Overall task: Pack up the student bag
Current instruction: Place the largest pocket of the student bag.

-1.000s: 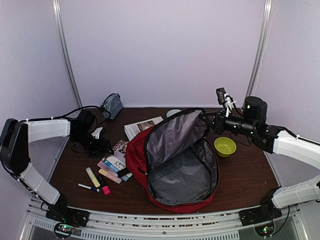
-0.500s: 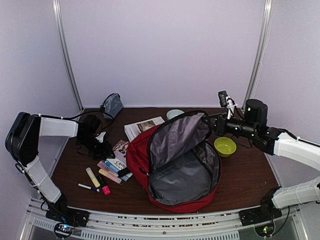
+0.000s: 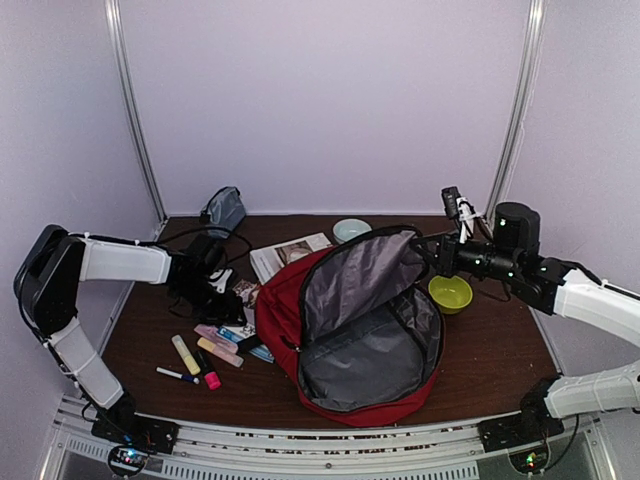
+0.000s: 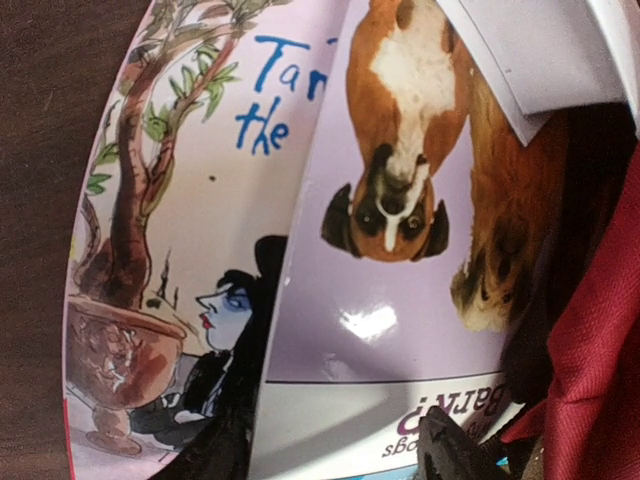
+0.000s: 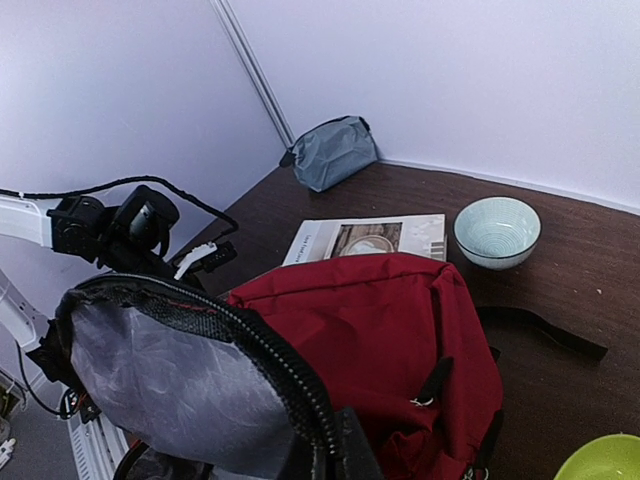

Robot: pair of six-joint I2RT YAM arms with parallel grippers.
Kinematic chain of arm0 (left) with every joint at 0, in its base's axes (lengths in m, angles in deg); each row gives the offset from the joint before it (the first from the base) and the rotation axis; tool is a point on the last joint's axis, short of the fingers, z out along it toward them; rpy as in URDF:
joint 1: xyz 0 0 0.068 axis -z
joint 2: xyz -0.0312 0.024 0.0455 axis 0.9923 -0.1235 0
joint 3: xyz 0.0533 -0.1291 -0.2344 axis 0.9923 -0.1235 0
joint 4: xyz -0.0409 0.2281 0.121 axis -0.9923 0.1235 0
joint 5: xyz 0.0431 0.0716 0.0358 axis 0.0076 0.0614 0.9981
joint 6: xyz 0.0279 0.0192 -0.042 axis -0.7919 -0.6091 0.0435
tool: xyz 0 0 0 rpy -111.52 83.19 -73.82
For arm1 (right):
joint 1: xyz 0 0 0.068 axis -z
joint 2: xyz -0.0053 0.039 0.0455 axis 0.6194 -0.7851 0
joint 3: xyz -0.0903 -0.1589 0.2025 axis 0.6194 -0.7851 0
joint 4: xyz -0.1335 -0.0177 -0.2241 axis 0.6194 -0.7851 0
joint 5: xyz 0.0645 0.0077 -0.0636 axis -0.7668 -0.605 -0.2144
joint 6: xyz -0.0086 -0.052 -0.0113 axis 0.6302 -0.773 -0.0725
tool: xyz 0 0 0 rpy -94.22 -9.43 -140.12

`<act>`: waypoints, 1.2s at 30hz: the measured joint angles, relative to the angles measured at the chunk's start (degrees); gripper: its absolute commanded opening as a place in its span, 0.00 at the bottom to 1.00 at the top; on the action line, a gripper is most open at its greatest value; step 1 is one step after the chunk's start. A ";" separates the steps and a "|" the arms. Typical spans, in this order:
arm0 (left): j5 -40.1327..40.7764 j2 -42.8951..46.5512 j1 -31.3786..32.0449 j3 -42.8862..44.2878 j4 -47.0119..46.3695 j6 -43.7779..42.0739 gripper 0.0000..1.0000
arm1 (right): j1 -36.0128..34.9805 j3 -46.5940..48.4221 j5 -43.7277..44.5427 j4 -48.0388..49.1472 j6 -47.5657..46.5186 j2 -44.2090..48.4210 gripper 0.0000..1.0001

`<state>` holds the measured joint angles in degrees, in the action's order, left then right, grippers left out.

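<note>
I read lettering only in the left wrist view. One book [image 4: 150,230], with a potted tree and a pale woman in black on its cover, carries blue hand-drawn letters: "Tar", cut off by the cover lying over it, and "the" beneath. The second book [image 4: 400,300], showing a brown-and-white dog, bears purple print near the bottom, upside down to me. It appears to say "dogs Bark?", and the rest is unclear. Print on the magazine [image 3: 288,254] is too small to read.
</note>
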<state>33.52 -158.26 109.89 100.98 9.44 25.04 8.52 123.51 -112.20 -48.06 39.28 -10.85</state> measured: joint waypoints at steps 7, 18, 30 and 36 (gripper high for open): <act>4.79 -3.04 4.26 3.63 1.36 -0.02 0.65 | 0.42 1.05 9.16 -11.52 -2.47 7.04 0.00; 7.80 -4.50 5.42 3.74 -1.90 0.13 0.45 | 1.05 1.90 18.64 -22.05 -1.22 13.20 0.49; 7.69 -1.77 5.70 -1.55 -10.03 0.66 0.49 | 0.22 4.39 16.59 -26.53 2.10 27.76 0.53; 7.65 -1.66 5.73 -2.05 -11.41 0.66 0.49 | -17.07 5.01 8.63 -19.04 5.22 22.18 0.54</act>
<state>41.17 -159.92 115.62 98.93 -1.97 25.70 -8.55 128.52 -103.57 -67.10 44.50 11.34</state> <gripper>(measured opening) 0.486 0.557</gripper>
